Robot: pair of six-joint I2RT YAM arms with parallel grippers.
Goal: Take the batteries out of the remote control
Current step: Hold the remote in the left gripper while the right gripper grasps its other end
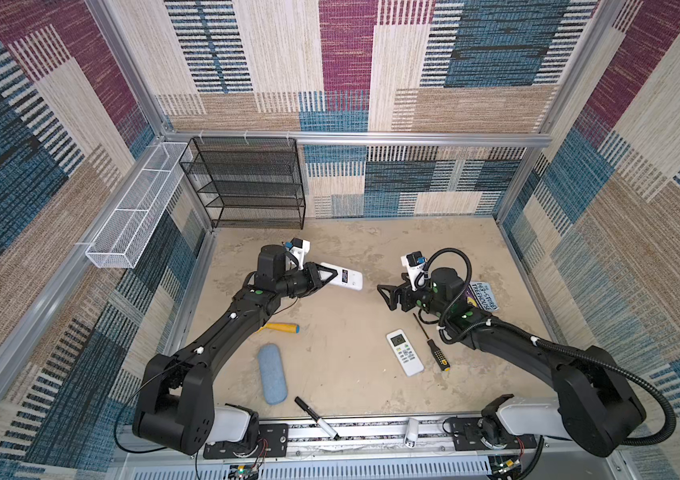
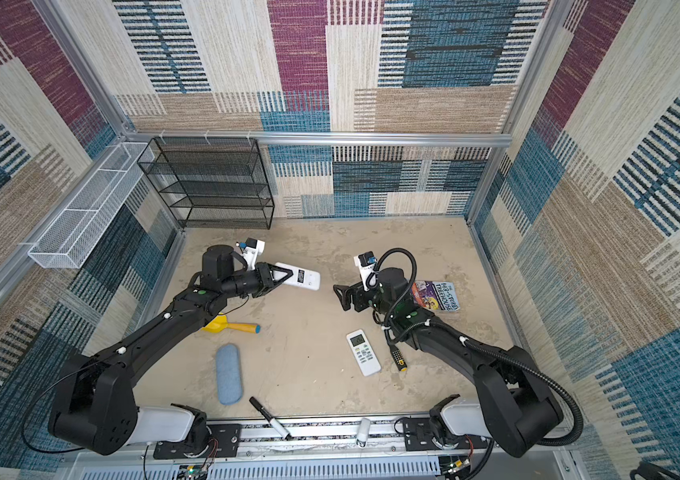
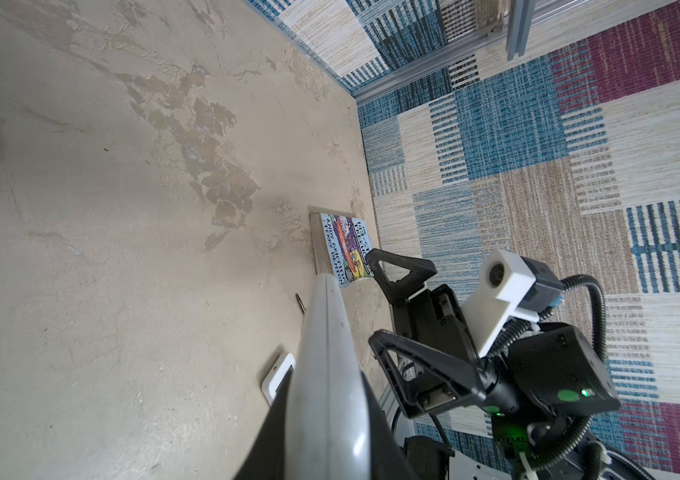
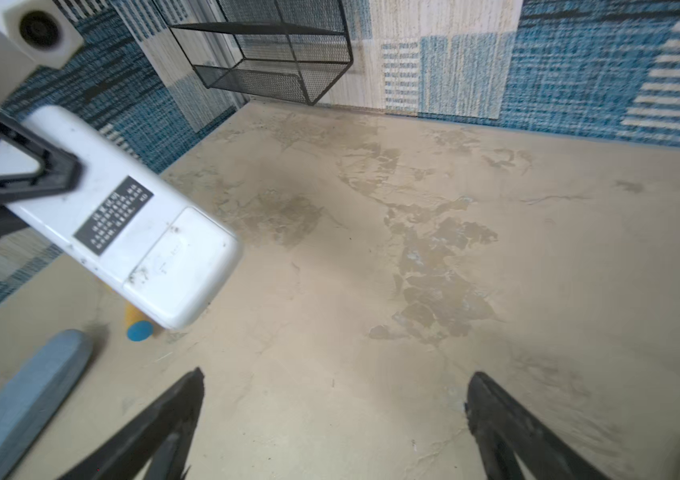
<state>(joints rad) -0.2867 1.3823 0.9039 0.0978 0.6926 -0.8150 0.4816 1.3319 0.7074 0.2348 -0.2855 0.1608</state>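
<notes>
My left gripper (image 1: pixel 332 276) is shut on one end of a white remote control (image 1: pixel 346 279), held off the table with its back up. The same remote shows in a top view (image 2: pixel 304 279) and edge-on in the left wrist view (image 3: pixel 326 353). In the right wrist view the remote (image 4: pixel 122 224) shows a black label and a shut battery cover (image 4: pixel 182 253). The batteries are hidden. My right gripper (image 1: pixel 384 298) stands open and empty, a short way to the right of the remote's free end. Its fingers (image 4: pixel 492 407) frame bare table.
A second remote (image 1: pixel 405 352) lies face up beside a black-and-yellow screwdriver (image 1: pixel 434 349). A book (image 1: pixel 484 296) lies behind my right arm. A yellow handle with a blue end (image 1: pixel 282 328), a blue-grey case (image 1: pixel 272 373) and a marker (image 1: pixel 315 417) lie front left. A black mesh shelf (image 1: pixel 247 183) stands at the back.
</notes>
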